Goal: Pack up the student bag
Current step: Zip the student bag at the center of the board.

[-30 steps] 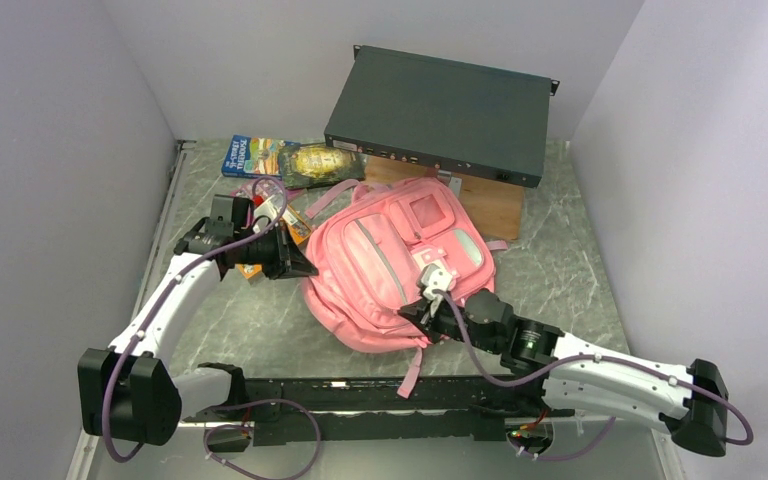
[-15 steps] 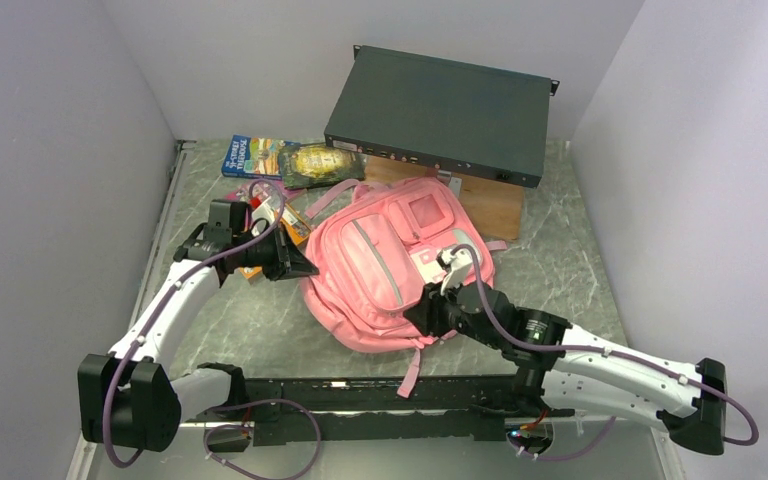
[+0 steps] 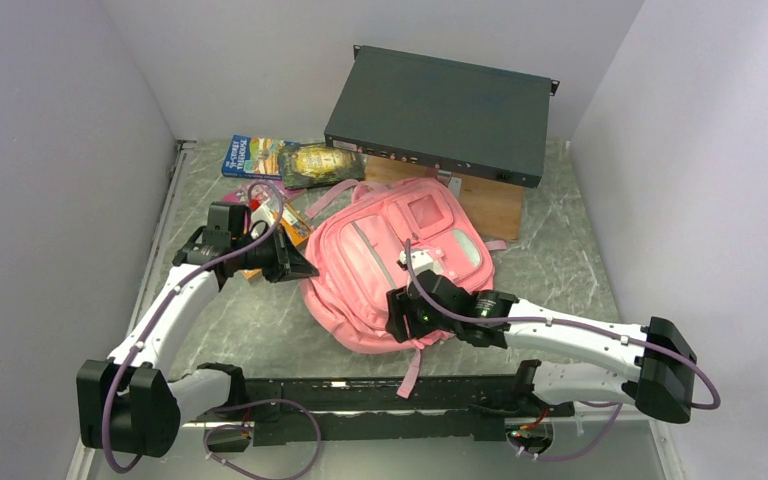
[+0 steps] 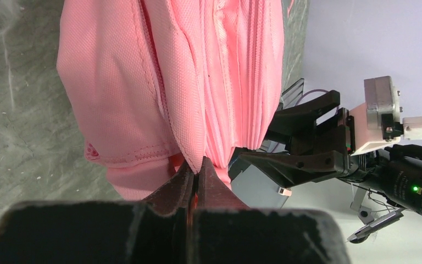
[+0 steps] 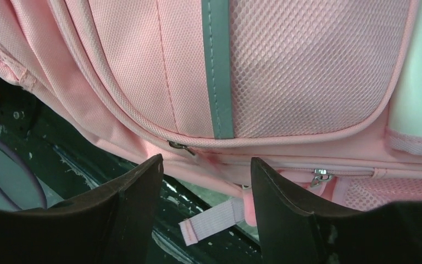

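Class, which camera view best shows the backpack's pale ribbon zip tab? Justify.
Right wrist view: the ribbon tab sits just below the student bag's zip, framed by the open right gripper. In the top view the right arm covers that spot; the left wrist view shows only the bag's folded side.

The right gripper (image 5: pixel 206 165) hangs with its dark fingers spread apart just above the student bag (image 5: pixel 143 82). A grey stripe (image 5: pixel 218 66) borders a mesh panel (image 5: pixel 307 60). Between the fingers lie a zip pull (image 5: pixel 178 146) and a pale tab (image 5: pixel 211 218).
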You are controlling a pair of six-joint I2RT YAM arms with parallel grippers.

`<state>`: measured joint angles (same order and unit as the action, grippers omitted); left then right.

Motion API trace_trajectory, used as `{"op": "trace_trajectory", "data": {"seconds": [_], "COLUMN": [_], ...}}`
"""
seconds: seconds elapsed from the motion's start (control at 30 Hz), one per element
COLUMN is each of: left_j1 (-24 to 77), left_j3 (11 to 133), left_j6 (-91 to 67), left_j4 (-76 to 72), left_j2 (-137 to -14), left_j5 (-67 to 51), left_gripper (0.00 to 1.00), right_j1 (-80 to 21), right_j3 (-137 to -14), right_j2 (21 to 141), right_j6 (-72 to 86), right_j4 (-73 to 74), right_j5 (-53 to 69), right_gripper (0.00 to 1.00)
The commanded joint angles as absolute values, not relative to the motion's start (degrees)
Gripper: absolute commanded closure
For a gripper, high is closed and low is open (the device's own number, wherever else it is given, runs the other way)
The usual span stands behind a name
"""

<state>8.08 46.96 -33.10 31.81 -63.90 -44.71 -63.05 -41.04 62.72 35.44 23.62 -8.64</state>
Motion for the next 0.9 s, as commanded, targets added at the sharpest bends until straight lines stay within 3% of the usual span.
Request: {"op": "trace_trajectory", "data": {"seconds": [0.0, 0.1, 0.2, 0.33, 0.63, 0.7, 0.8, 0.87], "left_j1": [7.9, 7.9, 7.9, 7.9, 7.8, 7.8, 7.9, 8.0], "left_j3": [47.1, 47.1, 47.0, 47.0, 49.4, 49.0, 46.3, 44.1], "left_j6": [-34.2, -33.3, -32.4, -31.9, -28.6, -28.7, -30.0, -30.9], "left_j4": [26.5, 27.2, 27.7, 28.0, 31.5, 31.2, 28.8, 26.6], "left_j2": [-62.2, -62.4, -62.9, -63.1, -64.2, -64.4, -64.3, -64.3], "left_j5": [-48.5, -48.0, -48.1, -47.8, -43.9, -44.2, -46.1, -47.6], "left_gripper": [1.0, 1.0, 1.0, 1.0, 1.0, 1.0, 1.0, 1.0], "right_j1": [-63.0, -63.0, -62.9, -62.9, -54.1, -53.9, -53.9, -53.9], "right_j3": [-42.3, -43.2, -42.6, -42.2, -38.5, -37.6, -37.9, -38.4], "right_j2": [63.7, 65.9, 66.8, 67.3, 66.3, 64.0, 60.2, 58.1], "right_j6": [35.2, 37.3, 37.7, 37.8, 48.9, 48.4, 44.0, 39.9], "right_j4": [18.9, 20.9, 21.1, 21.1, 34.0, 34.1, 31.8, 29.7], "right_j5": [-13.1, -18.2, -20.1, -19.1, -22.3, -22.2, -19.3, -15.8], "right_gripper": [0.43, 0.65, 0.76, 1.0, 1.0, 0.88, 0.57, 0.49]}}
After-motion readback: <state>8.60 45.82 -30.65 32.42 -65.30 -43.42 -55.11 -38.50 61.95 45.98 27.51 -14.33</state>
